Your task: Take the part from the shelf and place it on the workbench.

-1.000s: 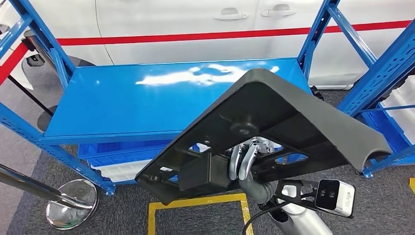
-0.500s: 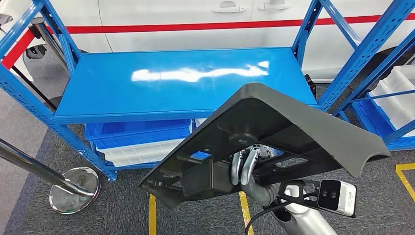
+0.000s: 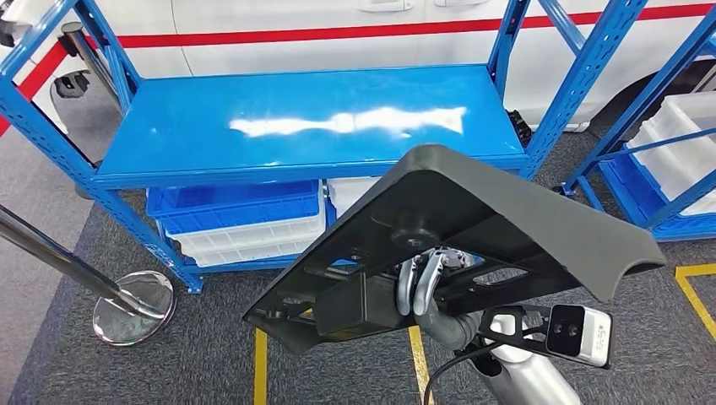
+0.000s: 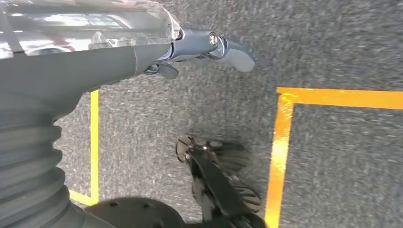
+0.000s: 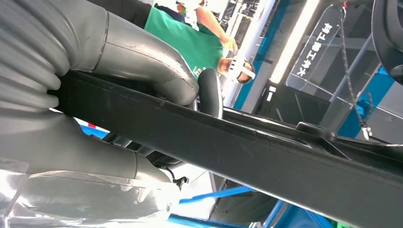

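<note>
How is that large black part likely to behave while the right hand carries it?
The black part looks like stiff moulded plastic with ribs and cut-outs, so probably rigid and fairly light for its size. It overhangs the right hand widely, so it may tilt or twist. Held by one thin bar, it might slip.

Black part (image 3: 473, 228), blue shelf (image 3: 312, 126), white bins (image 3: 245, 240), yellow-lined grey carpet (image 3: 169, 363), white car (image 3: 338, 38) behind a red barrier belt.

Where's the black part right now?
In the head view the black part sits lower right, gripped from below by the right hand, in front of the bare blue shelf.
</note>
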You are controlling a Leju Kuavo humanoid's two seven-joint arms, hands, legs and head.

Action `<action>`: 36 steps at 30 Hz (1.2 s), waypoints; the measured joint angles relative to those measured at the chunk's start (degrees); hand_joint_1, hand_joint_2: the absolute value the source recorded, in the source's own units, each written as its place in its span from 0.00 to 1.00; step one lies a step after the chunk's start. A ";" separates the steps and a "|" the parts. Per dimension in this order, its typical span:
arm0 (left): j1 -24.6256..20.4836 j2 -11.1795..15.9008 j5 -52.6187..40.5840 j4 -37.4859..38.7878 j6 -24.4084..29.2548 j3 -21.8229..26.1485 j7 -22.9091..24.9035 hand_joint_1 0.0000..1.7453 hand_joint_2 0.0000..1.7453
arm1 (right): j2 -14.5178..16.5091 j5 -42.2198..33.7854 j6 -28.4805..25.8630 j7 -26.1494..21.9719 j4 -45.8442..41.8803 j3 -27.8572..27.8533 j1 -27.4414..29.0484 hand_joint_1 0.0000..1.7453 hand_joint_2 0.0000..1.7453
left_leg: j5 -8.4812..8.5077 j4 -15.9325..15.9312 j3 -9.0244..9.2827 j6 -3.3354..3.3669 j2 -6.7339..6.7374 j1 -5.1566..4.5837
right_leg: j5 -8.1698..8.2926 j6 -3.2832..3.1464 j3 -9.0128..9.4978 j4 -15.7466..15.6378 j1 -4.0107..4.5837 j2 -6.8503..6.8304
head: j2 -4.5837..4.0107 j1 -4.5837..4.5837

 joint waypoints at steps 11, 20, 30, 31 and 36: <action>-0.17 -0.63 0.02 0.02 0.34 0.04 0.28 0.00 1.00 | 0.13 0.02 0.01 0.00 0.02 -0.04 1.32 0.98 1.00 | 3.50 -11.83 2.44 2.94 0.26 -0.62 | -9.68 2.89 -5.68 14.83 -0.68 0.23 | 0.00 0.01; -0.08 -0.98 0.02 0.02 0.37 0.04 0.30 0.00 1.00 | 0.13 0.06 -0.06 0.00 0.01 -0.06 1.51 0.98 1.00 | 7.18 -10.33 -2.16 1.08 0.12 -0.79 | -5.74 1.28 7.27 -0.63 -0.19 0.27 | 0.00 0.00; -0.02 -1.07 0.01 0.02 0.44 0.04 0.31 0.00 1.00 | 0.45 0.11 0.01 0.00 0.01 -0.04 1.57 0.98 1.00 | -0.37 2.08 -1.65 -0.64 -0.07 0.10 | -0.52 -0.08 0.55 0.03 -0.26 -0.07 | 0.00 -0.01; -0.08 -1.07 0.02 0.02 0.46 0.04 0.31 0.00 1.00 | 0.51 0.15 0.16 0.00 0.01 -0.05 1.57 0.98 1.00 | 0.17 -2.39 1.53 -0.51 -0.11 0.06 | -0.18 0.15 -0.02 0.26 -0.20 -0.05 | 0.00 -0.01; -0.09 -1.10 0.04 0.02 0.83 0.05 0.84 0.00 1.00 | 1.07 0.86 1.34 0.00 0.01 -0.51 1.78 0.98 1.00 | 0.04 -11.09 5.95 0.94 -0.28 -0.39 | 1.39 1.73 -1.25 0.56 -0.30 -0.05 | 0.00 0.00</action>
